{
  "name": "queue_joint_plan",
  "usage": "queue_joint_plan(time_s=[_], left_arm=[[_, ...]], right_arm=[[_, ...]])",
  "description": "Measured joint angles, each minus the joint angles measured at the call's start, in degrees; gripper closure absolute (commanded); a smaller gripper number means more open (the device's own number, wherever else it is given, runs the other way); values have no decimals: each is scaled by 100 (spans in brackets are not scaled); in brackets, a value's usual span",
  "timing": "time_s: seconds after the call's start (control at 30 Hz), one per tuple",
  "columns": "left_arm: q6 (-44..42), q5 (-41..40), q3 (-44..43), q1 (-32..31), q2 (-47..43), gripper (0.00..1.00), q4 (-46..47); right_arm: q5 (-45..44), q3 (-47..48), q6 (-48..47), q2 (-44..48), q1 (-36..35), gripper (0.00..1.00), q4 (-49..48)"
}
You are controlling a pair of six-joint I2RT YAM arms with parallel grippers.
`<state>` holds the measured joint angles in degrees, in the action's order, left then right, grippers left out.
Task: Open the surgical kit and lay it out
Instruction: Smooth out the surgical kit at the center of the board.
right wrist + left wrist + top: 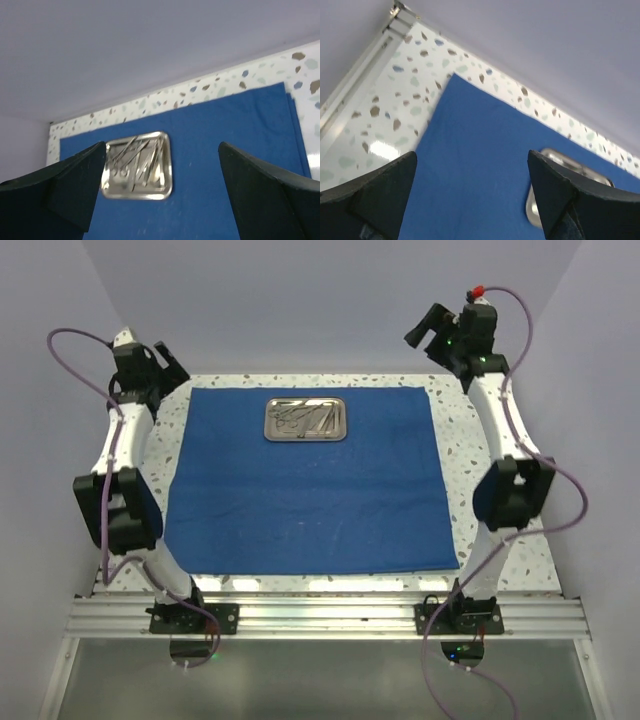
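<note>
- The royal-blue cloth wrap lies opened out flat on the speckled table; it covers most of the top, with a strip of bare table showing along the cloth's left, right and far edges.
- The steel tray sits on the cloth close to the cloth's far edge, about midway between its left and right sides; the tray's long side runs parallel to that edge.
- The instruments are slim silver pieces, some with ring handles; they lie crossed over one another inside the tray, and none rests on the cloth itself. Which is scissors and which is forceps cannot be told.
- The left gripper hangs raised just outside the cloth's far-left corner; its fingers are spread wide with nothing between them. In its own camera the gap shows cloth and one corner of the tray.
- The right gripper is raised beyond the cloth's far-right corner, clear of the cloth; its fingers are spread wide and hold nothing. Its camera looks back across the cloth, with the tray between the fingers.
</note>
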<state>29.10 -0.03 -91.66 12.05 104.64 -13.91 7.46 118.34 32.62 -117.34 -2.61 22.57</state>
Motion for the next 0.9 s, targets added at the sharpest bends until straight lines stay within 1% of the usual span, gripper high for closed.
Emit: queue_joint_plan(time_s=[0.07,0.13,0.17,0.23,0.27,0.3,0.33,0.37,0.4,0.5,0.57,0.63,0.77,0.9], left_arm=[[-22,-24,669,-179,-678,13,61],[-20,-55,1384,-459,-1281,24,101],[2,-46,1812,-664,-1567,29,144],[44,35,2376,-999,-1843,35,55],[55,61,2618,-1213,-1893,39,-2],[68,72,2822,-1429,-1904,47,-92],[96,74,3021,-1641,-1904,53,-166],[138,74,3226,-1886,-1919,58,-212],[188,85,3410,-2107,-1952,65,-295],[308,151,3812,-2675,-2120,74,-450],[380,175,3954,-2898,-2232,77,-514],[470,173,4061,-2990,-2317,79,-509],[581,138,4339,-3027,-2420,79,-466],[651,107,4642,-3040,-2304,81,-459]], right_arm=[[17,-975,20,1137,-136,4,-66],[76,-1921,39,2044,-380,8,-168],[114,-2389,42,2450,-553,16,-162],[192,-3314,76,3049,-953,27,-240],[264,-3755,94,3241,-1150,49,-223],[321,-4172,81,3357,-1351,60,-203],[374,-4583,131,3423,-1530,72,-221],[415,-4944,162,3427,-1661,94,-160],[446,-5193,186,3412,-1755,100,-83],[568,-5801,297,3259,-1974,100,173],[616,-5906,304,3093,-2033,100,238],[680,-5912,302,2916,-2059,100,216],[713,-5912,247,2529,-2063,100,168],[693,-5849,125,2026,-2063,100,168]])
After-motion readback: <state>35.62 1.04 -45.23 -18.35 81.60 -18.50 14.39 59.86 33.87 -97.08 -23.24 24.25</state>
